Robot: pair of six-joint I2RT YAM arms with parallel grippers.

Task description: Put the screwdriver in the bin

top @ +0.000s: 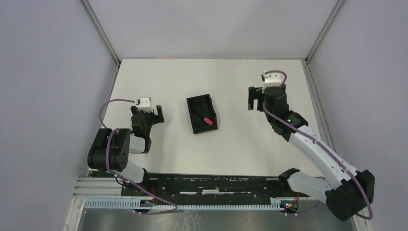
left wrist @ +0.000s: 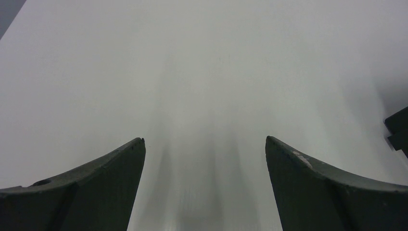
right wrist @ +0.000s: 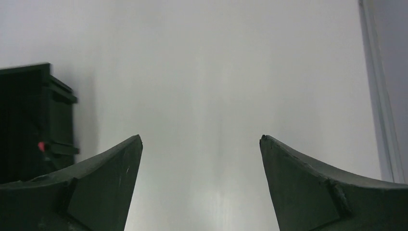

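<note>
White surface (top: 240, 154) enclosed by pale grey walls (top: 48, 72), seen from the top external view, with both arm bases at its near edge. The bin (top: 190, 115), a small black open-top tray, lies near the middle of the surface between the two arms, slightly skewed to the surface edges. The screwdriver (top: 207, 120) lies inside the bin, toward its near right corner; only its red handle is distinct, the shaft being too small and dark to resolve against the black floor.

The left gripper (left wrist: 204, 139) is over bare surface to the left of the bin, well apart from it, its jaws spread wide with nothing between them. The right gripper (right wrist: 200, 137) is to the right of the bin, likewise spread wide and holding nothing. In the right wrist view the bin's outer wall fills the left edge, with a red spot of the handle showing above the outer part of the left finger. In the left wrist view a dark corner enters at the right edge; too little of it shows to identify.
</note>
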